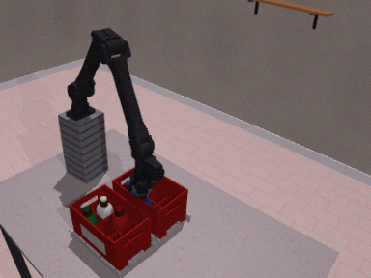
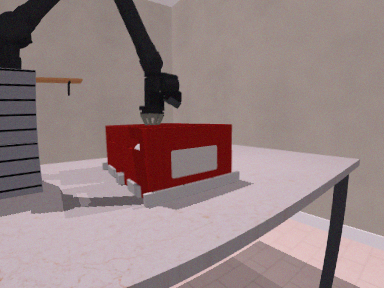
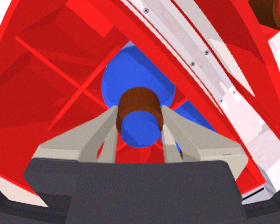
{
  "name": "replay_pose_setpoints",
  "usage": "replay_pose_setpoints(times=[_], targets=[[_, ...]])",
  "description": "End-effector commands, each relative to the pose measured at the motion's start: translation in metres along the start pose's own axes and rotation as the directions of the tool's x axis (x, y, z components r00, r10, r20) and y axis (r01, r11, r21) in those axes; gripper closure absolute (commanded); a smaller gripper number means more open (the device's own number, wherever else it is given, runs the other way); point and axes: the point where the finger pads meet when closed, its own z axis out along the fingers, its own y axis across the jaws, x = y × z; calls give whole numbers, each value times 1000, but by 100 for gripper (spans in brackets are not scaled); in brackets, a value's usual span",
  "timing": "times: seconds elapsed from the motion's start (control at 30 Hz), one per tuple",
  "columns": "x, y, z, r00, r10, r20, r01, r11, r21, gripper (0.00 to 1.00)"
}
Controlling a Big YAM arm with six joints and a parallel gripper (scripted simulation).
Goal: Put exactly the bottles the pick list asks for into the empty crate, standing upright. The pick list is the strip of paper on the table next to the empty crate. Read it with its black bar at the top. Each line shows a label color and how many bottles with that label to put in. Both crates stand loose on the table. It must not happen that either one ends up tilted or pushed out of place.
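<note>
Two red crates stand side by side on the grey table. The near crate holds bottles with a green, a white and a red top. My gripper reaches down into the far crate. In the wrist view my gripper is shut on the blue-capped brown neck of a blue-labelled bottle, which stands upright inside the crate. Another blue bottle stands just behind it. In the exterior view the gripper is level with the crate's top rim. I cannot make out the pick list.
A low grey rail runs around the crates' base. The arm's grey ribbed pedestal stands behind the crates. A brown bottle top shows past the crate wall at the wrist view's upper right. The table edge lies to the right.
</note>
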Motion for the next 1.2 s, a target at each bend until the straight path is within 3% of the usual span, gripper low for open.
replay_pose_setpoints(times=[0.0, 1.17], targets=[[-25, 25, -20, 998, 12, 63, -9, 999, -53, 100], [-23, 25, -18, 998, 10, 62, -7, 999, -52, 100]])
